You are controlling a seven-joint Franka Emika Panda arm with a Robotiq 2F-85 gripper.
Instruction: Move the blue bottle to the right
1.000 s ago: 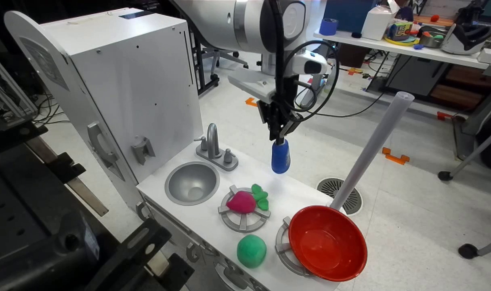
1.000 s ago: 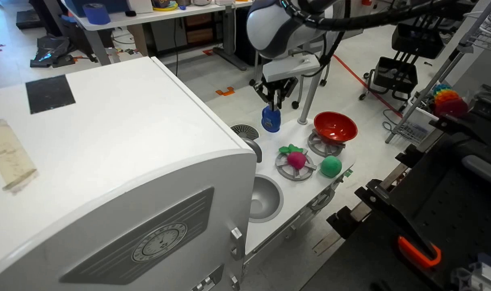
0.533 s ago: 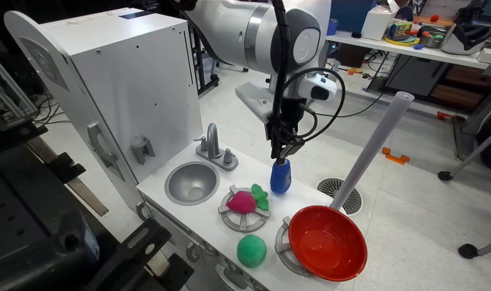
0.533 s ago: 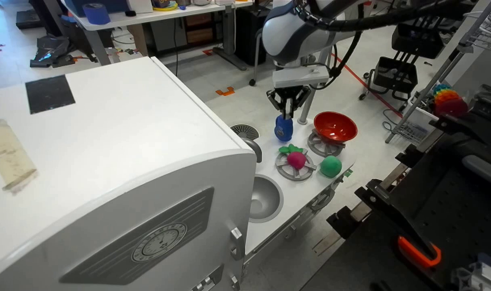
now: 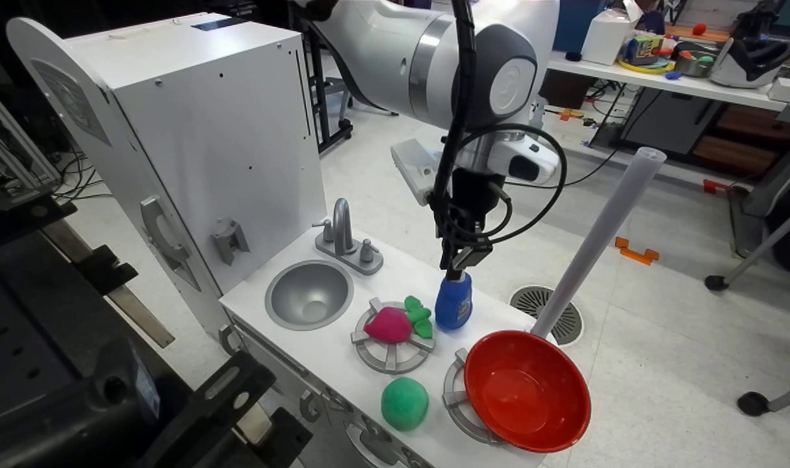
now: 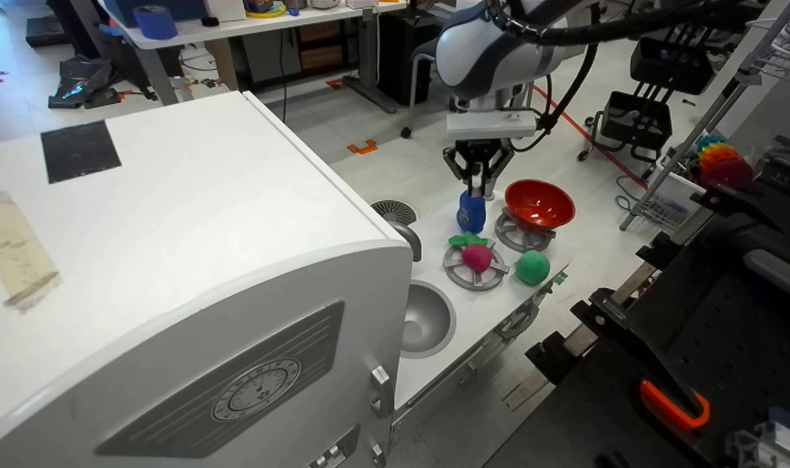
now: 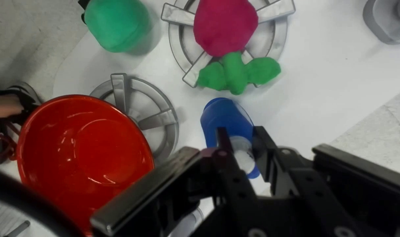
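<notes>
The blue bottle (image 5: pixel 453 307) with a white cap is near upright at the back of the white toy counter. It also shows in an exterior view (image 6: pixel 471 216) and in the wrist view (image 7: pixel 223 117). My gripper (image 5: pixel 455 273) is above it, with its fingers closed on either side of the white cap; it also shows in an exterior view (image 6: pixel 477 190) and in the wrist view (image 7: pixel 241 135). The bottle's base is at or just above the counter; I cannot tell if it touches. The fingers hide part of the neck.
A red bowl (image 5: pixel 528 390) sits on a burner beside the bottle, near a grey upright post (image 5: pixel 596 247). A pink toy with green leaves (image 5: pixel 390 325) lies on the adjacent burner. A green ball (image 5: pixel 405 403) is near the front edge. The sink (image 5: pixel 309 294) and faucet (image 5: pixel 343 227) are farther along.
My gripper has carried the blue bottle down to the counter's level and toward the red bowl, rightward in exterior view 2. The bowl, ball and pink toy have not moved.
</notes>
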